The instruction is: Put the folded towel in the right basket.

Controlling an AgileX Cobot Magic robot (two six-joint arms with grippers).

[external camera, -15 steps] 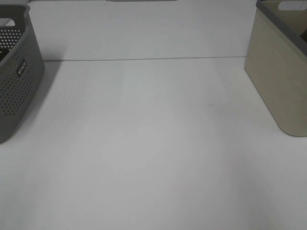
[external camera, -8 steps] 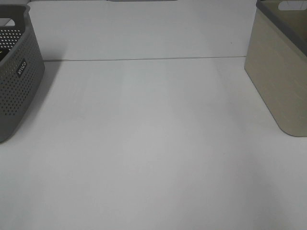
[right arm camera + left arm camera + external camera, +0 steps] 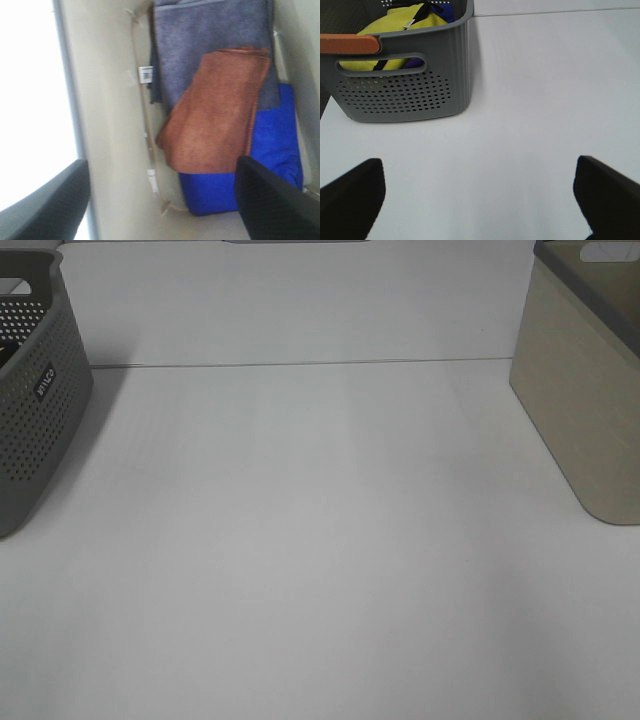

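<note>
In the right wrist view a folded orange-brown towel (image 3: 215, 110) lies inside the beige right basket (image 3: 107, 125), on top of a grey towel (image 3: 210, 35) and a blue towel (image 3: 250, 170). My right gripper (image 3: 160, 200) is open and empty above the basket, its fingers (image 3: 50, 200) spread wide. The beige basket also shows at the right edge of the exterior high view (image 3: 585, 390). My left gripper (image 3: 480, 200) is open and empty over the table, near the grey perforated left basket (image 3: 405, 90). Neither arm shows in the exterior high view.
The grey left basket (image 3: 35, 400) stands at the left edge and holds yellow cloth (image 3: 395, 22) and some dark blue cloth. An orange strip (image 3: 350, 44) lies on its rim. The white table (image 3: 320, 540) lies between the two baskets.
</note>
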